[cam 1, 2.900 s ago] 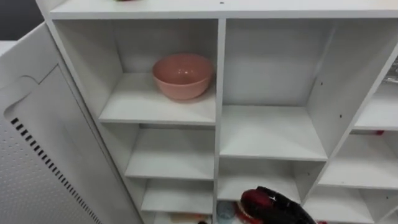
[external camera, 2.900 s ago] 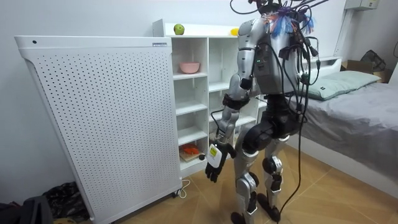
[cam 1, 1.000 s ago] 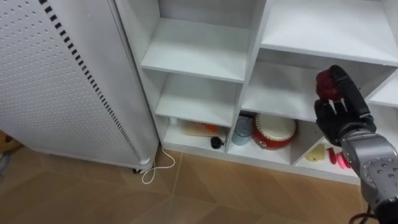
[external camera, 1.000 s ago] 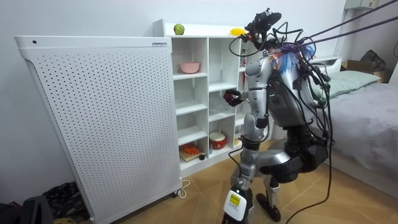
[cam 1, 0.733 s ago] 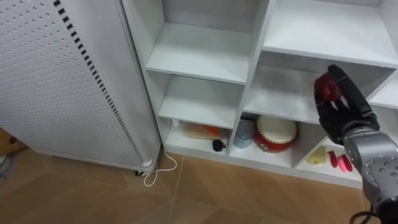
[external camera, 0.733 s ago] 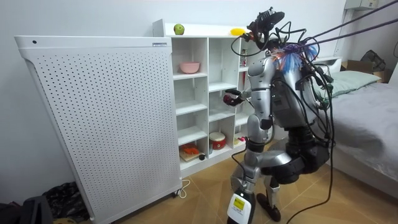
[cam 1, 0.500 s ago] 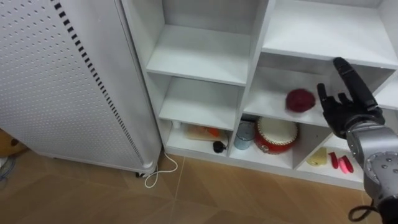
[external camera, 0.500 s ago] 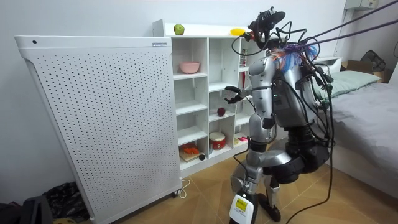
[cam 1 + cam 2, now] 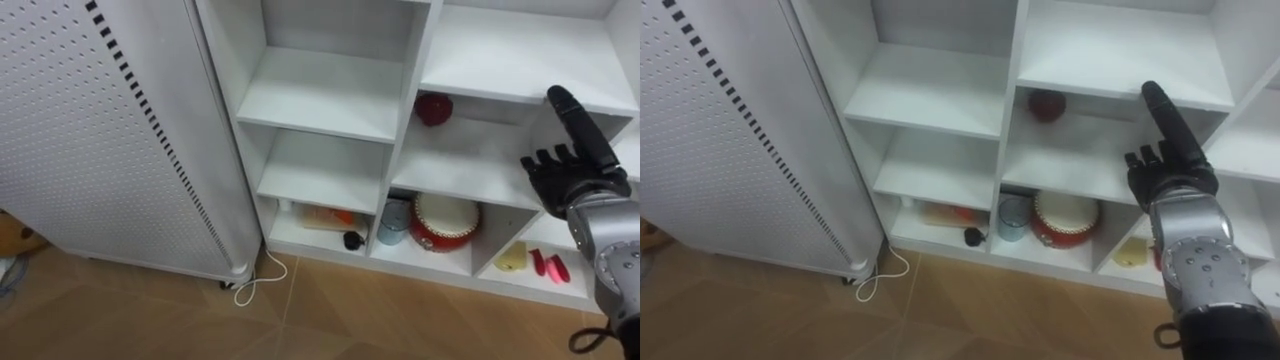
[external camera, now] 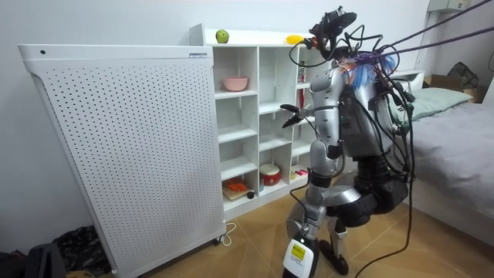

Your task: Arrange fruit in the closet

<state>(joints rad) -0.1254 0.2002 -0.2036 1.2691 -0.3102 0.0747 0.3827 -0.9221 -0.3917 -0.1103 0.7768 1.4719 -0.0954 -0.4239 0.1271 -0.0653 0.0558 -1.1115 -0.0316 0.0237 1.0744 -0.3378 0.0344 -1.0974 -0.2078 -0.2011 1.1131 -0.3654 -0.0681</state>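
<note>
Left eye view shows the red fruit [image 9: 433, 108], clutched in the right hand [image 9: 566, 170] a second ago, now lying far back on a middle shelf of the closet [image 9: 320, 95], the hand outside, fingers straight and empty, so this piece looks placed.

A home bedroom: grey bed [image 10: 455, 135] and pillow [image 10: 423, 100] beside a white shelved closet [image 10: 258, 116], wood floor [image 10: 247, 251].
</note>
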